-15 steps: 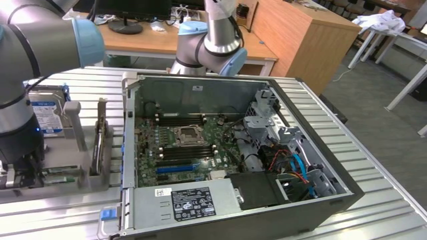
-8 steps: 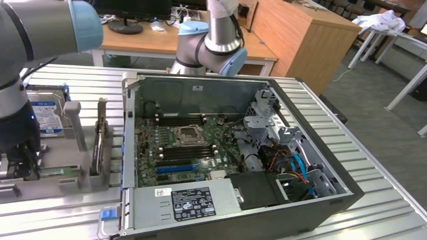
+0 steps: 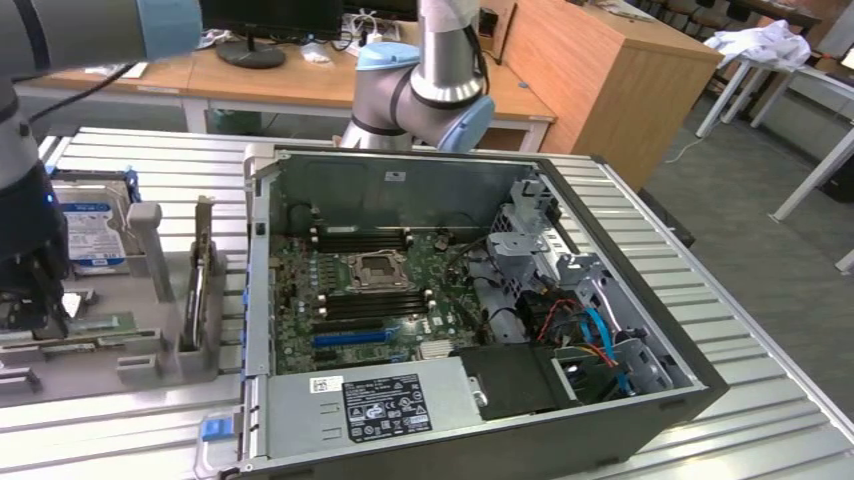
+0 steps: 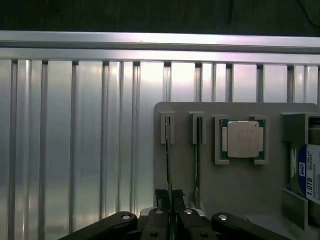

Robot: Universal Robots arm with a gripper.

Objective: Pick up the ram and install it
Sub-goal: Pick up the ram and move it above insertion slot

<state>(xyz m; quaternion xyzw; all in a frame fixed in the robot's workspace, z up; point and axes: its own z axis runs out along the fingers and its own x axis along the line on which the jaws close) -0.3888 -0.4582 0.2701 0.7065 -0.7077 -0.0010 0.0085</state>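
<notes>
Over the grey holder on the tabletop, end effector is pinched nearly closed on the ram. Ram is held on edge above its holder slot, near the CPU.

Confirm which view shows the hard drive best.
Exterior view: the hard drive sits in the grey tray, most of its blue label showing, the arm covering one side. The wrist view catches a cropped strip of the hard drive.

Arm behind computer case: grey tubular links, light-blue joint caps. Gripper: black bars, silver pivot screws.
</notes>
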